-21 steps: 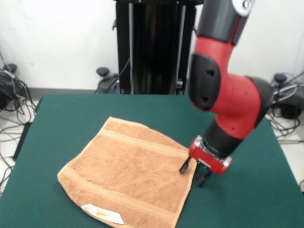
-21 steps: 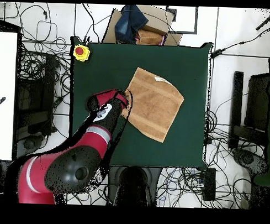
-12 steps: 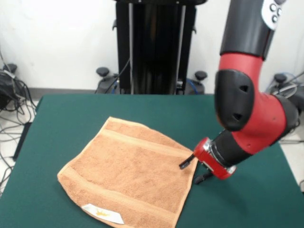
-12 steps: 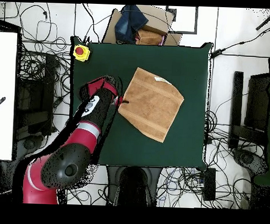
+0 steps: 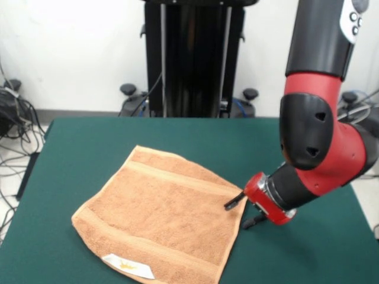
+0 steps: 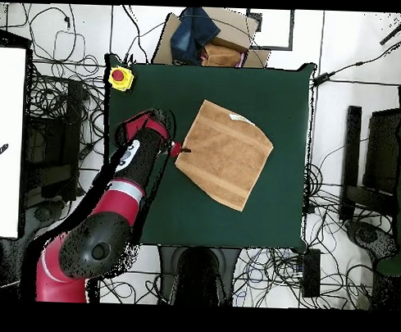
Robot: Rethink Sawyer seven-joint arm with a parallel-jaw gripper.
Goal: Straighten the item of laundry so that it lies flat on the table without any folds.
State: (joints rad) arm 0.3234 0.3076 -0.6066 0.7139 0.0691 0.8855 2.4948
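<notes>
Orange-tan towel (image 5: pixel 163 218) with paler woven border bands, white label (image 5: pixel 128 265) (yellow print). Dark green bench (image 5: pixel 89 148). Arm (image 5: pixel 320 142) red and black, pincer (image 5: pixel 244 212) black. Yellow box, red button (image 6: pixel 119 77), upper left overhead.

No readable text anywhere; white label (image 5: pixel 128 266) on near edge of orange-tan terry towel (image 5: pixel 161 214) bears illegible yellow print.

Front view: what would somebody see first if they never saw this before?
Probably the big red and black arm coming down on the right, with its open claw at the towel's right corner. Then the orange towel, spread nearly flat in the middle of the green table, with a white label on its near edge.
</notes>
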